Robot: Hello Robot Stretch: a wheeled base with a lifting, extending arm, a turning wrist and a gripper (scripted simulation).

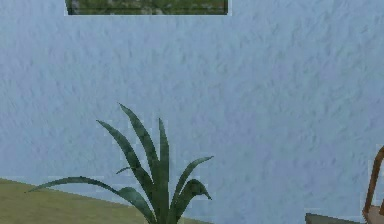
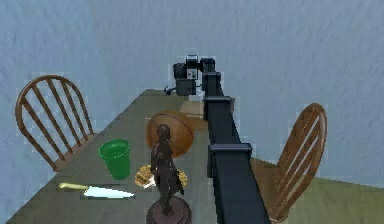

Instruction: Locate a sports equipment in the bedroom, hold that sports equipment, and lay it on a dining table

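Most of the job looks done, going by the arm side view: the counter (image 2: pixel 120 112), taken to be the dining table, is flanked by a wooden chair (image 2: pixel 50 118) at its left edge. Along the near edge a knife (image 2: pixel 95 190), a green cup (image 2: pixel 116 158) and a dark statue (image 2: pixel 166 190) are lined up. Just behind the statue, around the counter's middle, a round brown ball (image 2: pixel 180 128) is lying. It's probably the sports equipment, a basketball maybe, so the laying-down is judged finished or nearly so. Beside the ball the arm (image 2: pixel 228 160) is stretched out, with the pincer (image 2: pixel 182 80) up by the far edge. Whether anything is gripped by the pincer can't be told, since the counter sits right behind its tip. A second chair (image 2: pixel 300 160) is set at the right edge. Only a retreat of the arm seems to be left. Hidden bits: part of the ball is covered by the statue, and a yellowish lump (image 2: pixel 146 178) by the statue can't be named. In the forward view a plant (image 1: pixel 155 170) is cut off at the bottom and a wall picture (image 1: pixel 146 6) at the top.
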